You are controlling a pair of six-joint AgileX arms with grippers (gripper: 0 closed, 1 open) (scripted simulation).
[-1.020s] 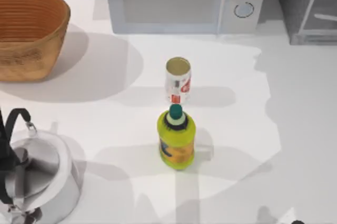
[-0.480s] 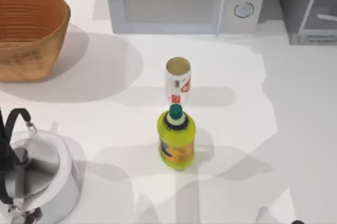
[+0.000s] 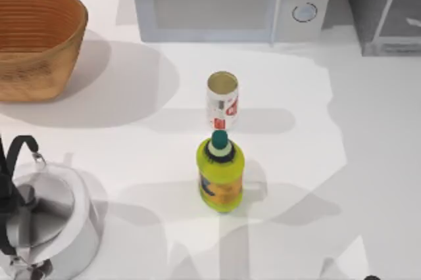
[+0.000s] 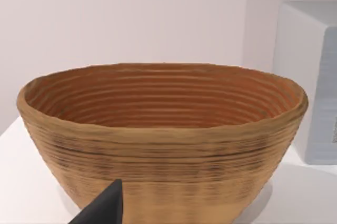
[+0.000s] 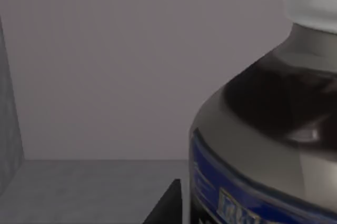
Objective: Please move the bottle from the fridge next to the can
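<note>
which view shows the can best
The top view: the can stands whole in mid-table, gold top and red markings visible, just behind the yellow-green bottle. The left wrist view faces the basket instead, and the right wrist view looks into a grey interior at the dark bottle.

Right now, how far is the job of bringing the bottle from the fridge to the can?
Early stage. The right claw is close beside the dark, white-capped bottle within dark grey walls; a grasp cannot be confirmed. The small white can with red markings stands alone with the yellow-green bottle. Lifting out and placing remain.
</note>
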